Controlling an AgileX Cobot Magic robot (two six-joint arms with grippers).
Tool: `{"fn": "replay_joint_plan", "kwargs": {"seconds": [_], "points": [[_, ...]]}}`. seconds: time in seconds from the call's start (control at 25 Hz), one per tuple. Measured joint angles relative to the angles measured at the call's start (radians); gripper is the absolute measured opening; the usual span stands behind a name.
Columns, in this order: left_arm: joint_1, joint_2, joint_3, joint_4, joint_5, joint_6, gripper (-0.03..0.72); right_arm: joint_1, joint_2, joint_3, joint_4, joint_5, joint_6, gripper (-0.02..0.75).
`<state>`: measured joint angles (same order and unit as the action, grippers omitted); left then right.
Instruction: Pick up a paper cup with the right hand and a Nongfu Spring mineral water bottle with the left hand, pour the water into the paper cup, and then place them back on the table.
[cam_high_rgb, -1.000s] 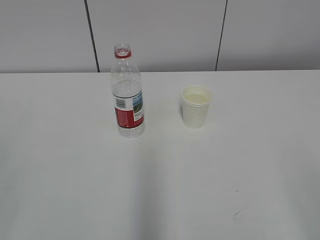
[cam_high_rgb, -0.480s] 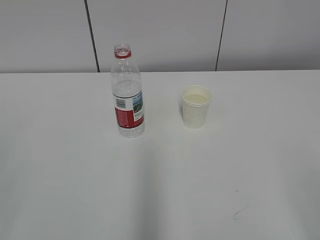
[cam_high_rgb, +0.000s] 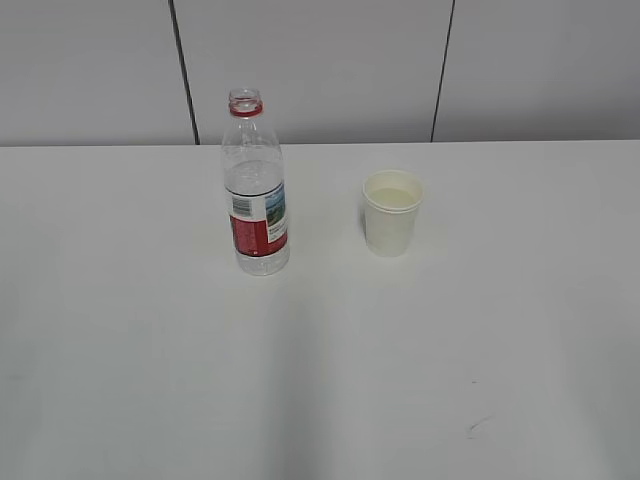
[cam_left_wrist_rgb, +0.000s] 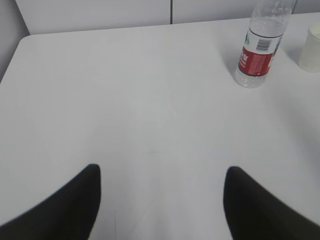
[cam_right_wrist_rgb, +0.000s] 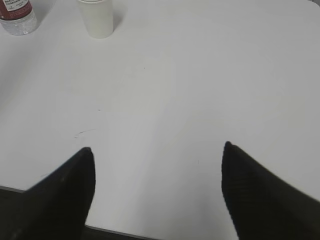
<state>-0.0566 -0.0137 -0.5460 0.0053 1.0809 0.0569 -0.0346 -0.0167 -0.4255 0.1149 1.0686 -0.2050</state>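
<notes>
Bottle (cam_high_rgb: 256, 190), capless and upright on the table (cam_high_rgb: 140, 330), with water (cam_high_rgb: 252, 178) standing above its red-and-white label. Cup (cam_high_rgb: 391, 213), upright to the bottle's right, apart from it, holding liquid. Neither arm appears in the exterior view. Left gripper (cam_left_wrist_rgb: 160, 197), seen from its wrist camera: jaws well apart, nothing between them, hovering over bare table, the bottle far ahead to the upper right. Right gripper (cam_right_wrist_rgb: 157, 187), from its wrist camera: jaws wide apart and empty near the table's front edge, the cup far ahead to the upper left.
</notes>
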Motion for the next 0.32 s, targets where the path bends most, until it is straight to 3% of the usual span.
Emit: {"fn": "replay_joint_plan", "kwargs": {"seconds": [0.32], "points": [[0.0, 0.0, 0.0, 0.0, 0.0, 0.0, 0.463, 0.0, 0.0, 0.0, 0.0, 0.0, 0.0, 0.582]]}}
